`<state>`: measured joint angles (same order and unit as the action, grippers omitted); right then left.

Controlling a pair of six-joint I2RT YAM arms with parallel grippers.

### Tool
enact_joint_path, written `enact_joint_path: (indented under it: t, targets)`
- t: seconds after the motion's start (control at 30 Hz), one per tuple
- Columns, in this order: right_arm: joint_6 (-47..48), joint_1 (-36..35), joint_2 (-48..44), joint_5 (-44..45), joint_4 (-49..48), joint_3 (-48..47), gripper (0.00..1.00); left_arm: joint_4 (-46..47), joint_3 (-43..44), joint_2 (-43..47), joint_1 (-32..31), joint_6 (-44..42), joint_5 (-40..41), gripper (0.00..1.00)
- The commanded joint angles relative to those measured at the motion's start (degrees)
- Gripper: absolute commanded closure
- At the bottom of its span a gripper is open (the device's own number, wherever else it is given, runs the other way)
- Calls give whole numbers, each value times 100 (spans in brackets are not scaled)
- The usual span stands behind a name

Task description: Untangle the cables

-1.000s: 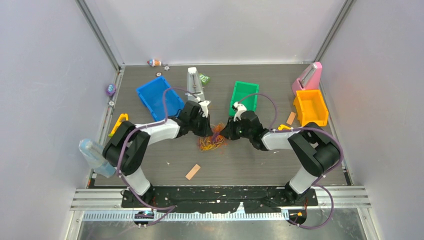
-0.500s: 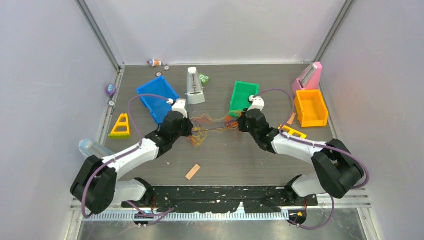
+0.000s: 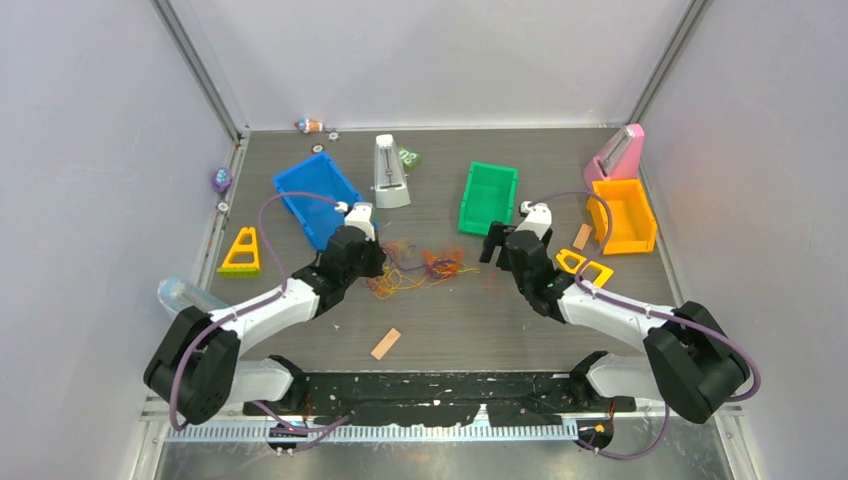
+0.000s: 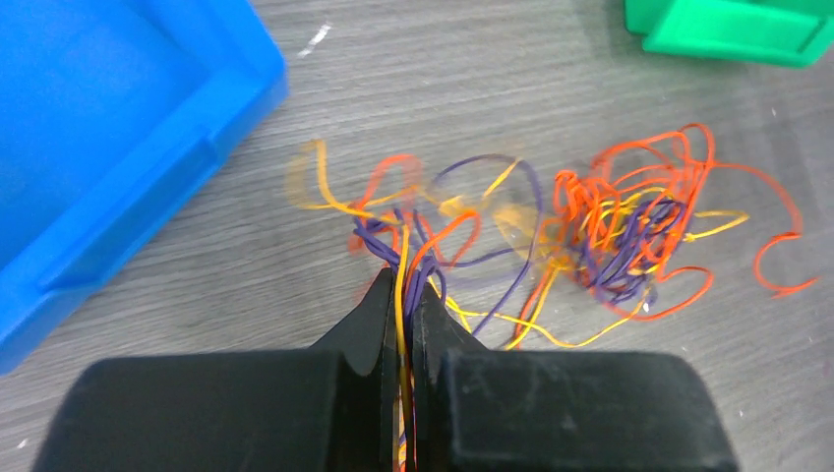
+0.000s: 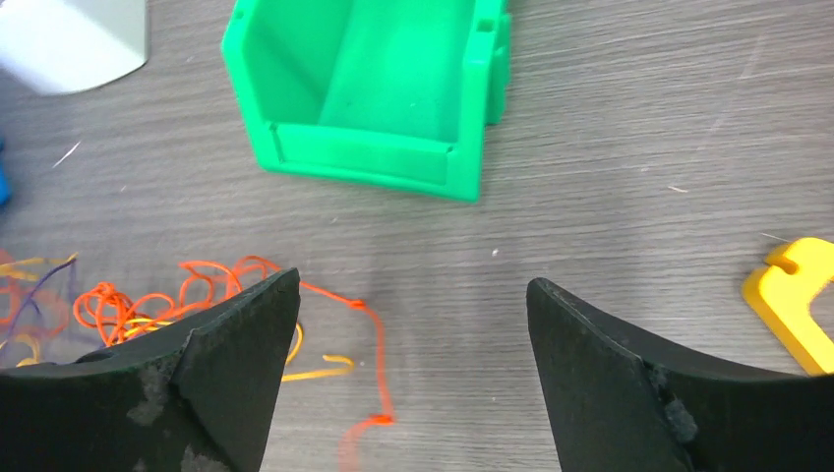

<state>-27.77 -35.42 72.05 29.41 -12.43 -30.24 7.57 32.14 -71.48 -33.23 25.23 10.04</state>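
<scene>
The cables (image 3: 418, 268) lie as a loose tangle of orange, yellow and purple strands on the dark table between the two arms. My left gripper (image 3: 373, 262) sits at the tangle's left end. In the left wrist view it (image 4: 403, 283) is shut on yellow, orange and purple strands, and the main knot of cables (image 4: 629, 228) lies ahead to the right. My right gripper (image 3: 493, 246) stands to the right of the tangle, apart from it. In the right wrist view it (image 5: 413, 287) is open and empty, with an orange cable end (image 5: 379, 374) on the table between its fingers.
A blue bin (image 3: 318, 195) lies behind the left gripper and a green bin (image 3: 488, 197) behind the right one. An orange bin (image 3: 622, 214) and a pink object (image 3: 615, 152) stand far right. A yellow frame lies by the right arm, a yellow triangle (image 3: 242, 252) left, a tan stick (image 3: 385, 344) in front.
My right gripper has opened, let go of the cables and drawn back to the right. The stretched strands have dropped slack onto the table. My left gripper keeps its hold.
</scene>
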Motion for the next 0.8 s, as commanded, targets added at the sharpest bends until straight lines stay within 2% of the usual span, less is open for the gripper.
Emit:
enact_joint_path:
  t: [0.0, 0.17, 0.3, 0.37, 0.43, 0.5, 0.53, 0.57, 0.67, 0.77]
  targets:
    - [548, 9, -335, -945, -1338, 479, 9, 585, 338, -346, 20, -305, -1202, 100]
    - [756, 13, 111, -2088, -1561, 299, 12, 214, 856, -969, 25, -282, -1815, 100]
    - [764, -10, 724, -2467, -1192, -192, 18, -5, 974, -1059, 27, -290, -1712, 100]
    - [764, -21, 918, -2491, -914, -373, 21, -42, 962, -988, 26, -324, -1649, 87]
    - [737, -34, 1043, -2401, -698, -482, 25, 4, 897, -856, 8, -371, -1585, 67]
    - [718, -39, 1164, -2286, -462, -622, 30, 114, 777, -659, -53, -457, -1413, 53]
    - [715, -37, 1239, -2276, -410, -691, 32, 136, 724, -546, -111, -517, -1235, 40]
    - [708, -34, 1280, -2301, -357, -723, 35, 143, 677, -444, -225, -587, -1078, 33]
    - [711, -40, 1407, -2665, -394, -816, 41, 160, 653, -246, -510, -862, -660, 28]
    - [749, -58, 1447, -3061, -559, -823, 48, 265, 758, -337, -770, -1163, -887, 28]
